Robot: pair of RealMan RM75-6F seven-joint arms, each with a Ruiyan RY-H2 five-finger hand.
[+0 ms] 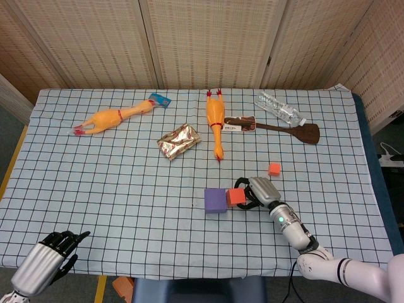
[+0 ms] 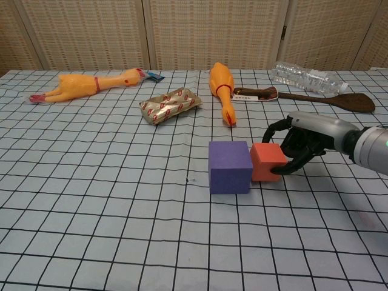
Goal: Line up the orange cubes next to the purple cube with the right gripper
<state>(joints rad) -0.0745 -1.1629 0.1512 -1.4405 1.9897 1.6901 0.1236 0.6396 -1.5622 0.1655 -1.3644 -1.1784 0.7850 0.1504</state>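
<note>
A purple cube (image 1: 215, 200) (image 2: 230, 167) sits near the table's middle. An orange cube (image 1: 236, 197) (image 2: 267, 162) stands on the cloth with its side touching the purple cube's right face. My right hand (image 1: 260, 191) (image 2: 306, 142) grips this orange cube from the right, fingers curled over its far and near edges. A second, smaller-looking orange cube (image 1: 274, 168) lies alone farther back and right; the chest view does not show it. My left hand (image 1: 55, 250) hangs at the table's near left corner, fingers apart, holding nothing.
Two rubber chickens (image 1: 113, 117) (image 1: 216, 120), a foil packet (image 1: 178, 141), a brown spatula (image 1: 284, 128) and a plastic bottle (image 1: 278, 108) lie across the back half of the checked tablecloth (image 1: 126, 189).
</note>
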